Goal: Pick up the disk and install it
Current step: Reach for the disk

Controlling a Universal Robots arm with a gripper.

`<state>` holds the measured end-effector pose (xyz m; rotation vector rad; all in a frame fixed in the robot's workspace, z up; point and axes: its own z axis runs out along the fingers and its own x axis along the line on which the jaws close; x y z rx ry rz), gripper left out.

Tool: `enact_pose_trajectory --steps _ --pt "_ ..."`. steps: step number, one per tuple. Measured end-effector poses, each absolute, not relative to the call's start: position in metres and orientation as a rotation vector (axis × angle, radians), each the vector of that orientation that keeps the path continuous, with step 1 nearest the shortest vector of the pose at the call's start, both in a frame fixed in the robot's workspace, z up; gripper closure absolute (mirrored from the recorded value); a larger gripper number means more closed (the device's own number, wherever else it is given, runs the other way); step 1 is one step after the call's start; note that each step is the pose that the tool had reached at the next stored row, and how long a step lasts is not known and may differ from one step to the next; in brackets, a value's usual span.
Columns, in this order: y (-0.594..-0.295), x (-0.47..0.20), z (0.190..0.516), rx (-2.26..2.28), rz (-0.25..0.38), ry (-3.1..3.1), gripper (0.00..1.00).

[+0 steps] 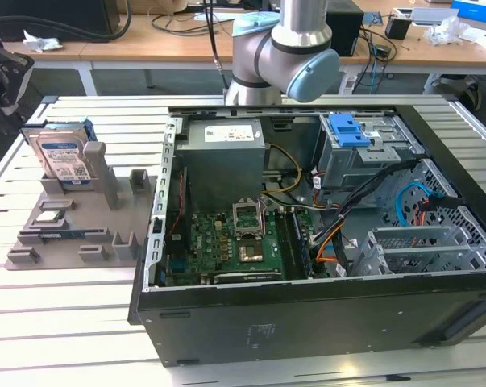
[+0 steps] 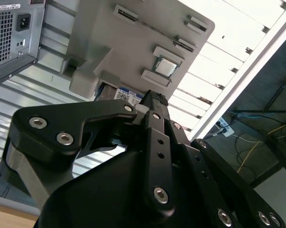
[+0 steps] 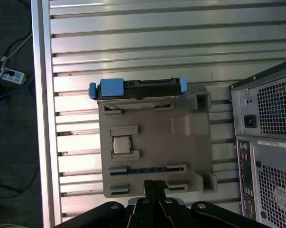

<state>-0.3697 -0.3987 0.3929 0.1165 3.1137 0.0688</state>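
Slatted aluminium tabletop [image 1: 65,322] is seen under everything. The disk [image 1: 64,157] [image 3: 138,88] is stood on edge in a slot at one end of a grey holder tray [image 1: 81,234], which is set at the exterior view's left of the open computer case [image 1: 307,306]. The gripper [image 3: 154,184] is held above the tray, fingers pressed together, with nothing gripped.

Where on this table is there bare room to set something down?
Bare table slats lie in front of the grey tray, at the exterior view's left of the computer case, and behind the tray. The case is crowded with boards and cables; the disk stands in the tray.
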Motion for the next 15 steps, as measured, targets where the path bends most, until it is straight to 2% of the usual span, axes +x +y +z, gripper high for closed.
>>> enact_pose_trajectory --steps 7,15 --pt "-0.396 -0.379 0.392 0.117 0.069 3.114 0.89" --pt "-0.365 -0.380 0.388 0.116 0.038 3.114 0.89"
